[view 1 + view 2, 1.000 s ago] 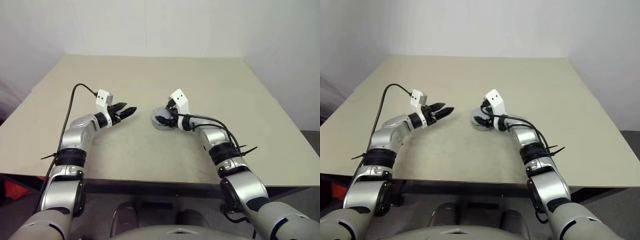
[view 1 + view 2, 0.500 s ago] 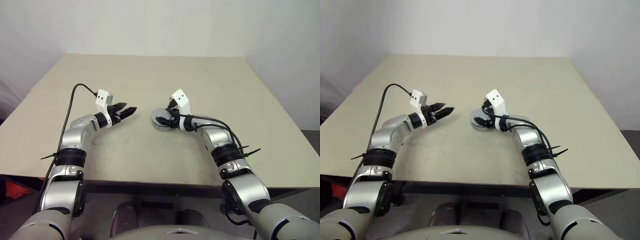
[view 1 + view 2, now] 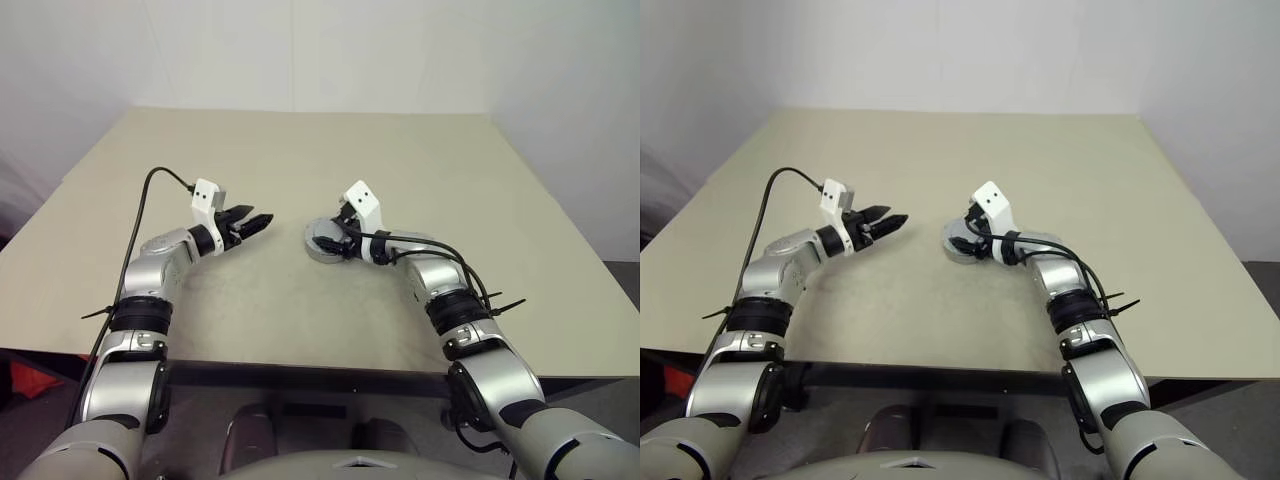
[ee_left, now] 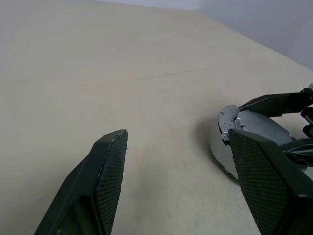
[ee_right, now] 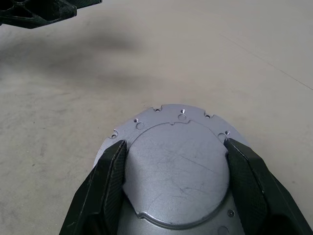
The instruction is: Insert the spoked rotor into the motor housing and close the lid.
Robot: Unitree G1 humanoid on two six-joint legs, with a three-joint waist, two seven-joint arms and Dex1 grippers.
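A broad beige tabletop (image 3: 300, 150) carries everything, bare except near its middle. There sits the motor housing (image 3: 322, 250), a round silvery grey piece resting flat on the tabletop with the lid (image 5: 178, 171) lying closed over it, a plain scratched metal face with small holes along the rim turned upward. The right gripper (image 3: 338, 238) is at the housing from the robot's right side, its two black fingers (image 5: 110, 183) spread wide and set on either side of the lid's raised round face, close against its edges; whether they actually press on it I cannot tell. The left gripper (image 3: 256, 221) hangs above the tabletop to the left of the housing, near but apart from it, pointing toward it, its fingers (image 4: 105, 181) spread wide with nothing between them.
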